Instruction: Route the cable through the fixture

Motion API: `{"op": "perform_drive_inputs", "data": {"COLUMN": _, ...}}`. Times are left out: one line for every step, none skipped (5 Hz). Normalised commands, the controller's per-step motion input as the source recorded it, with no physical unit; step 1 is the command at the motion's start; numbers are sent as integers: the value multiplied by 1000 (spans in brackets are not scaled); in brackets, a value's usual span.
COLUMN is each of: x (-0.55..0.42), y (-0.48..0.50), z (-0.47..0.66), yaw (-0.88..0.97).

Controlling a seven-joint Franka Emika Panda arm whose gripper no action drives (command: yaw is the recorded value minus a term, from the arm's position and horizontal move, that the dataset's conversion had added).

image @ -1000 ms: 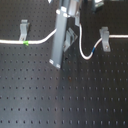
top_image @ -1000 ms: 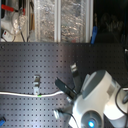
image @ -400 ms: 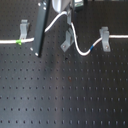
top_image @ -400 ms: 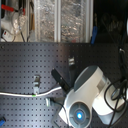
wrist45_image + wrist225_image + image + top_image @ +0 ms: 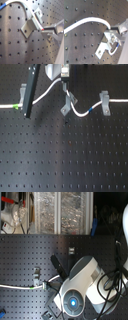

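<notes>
Matte black perforated board, holes in a regular grid. The cable, thin, white and smooth, runs from the first exterior view's left edge past a green band, arches up to the gripper, then drops into the fixture, a slanted grey sheet-metal bracket with a forked top. Beyond it the cable sags, shows a blue band, and reaches an upright grey clip. In the first wrist view the cable lies across the bracket. Gripper clamped on the cable just above the fixture.
</notes>
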Motion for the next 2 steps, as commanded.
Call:
{"op": "perform_drive_inputs", "data": {"x": -178, "y": -169, "z": 634, "yaw": 209}}
{"op": "perform_drive_inputs", "data": {"x": -224, "y": -196, "z": 267, "yaw": 34}}
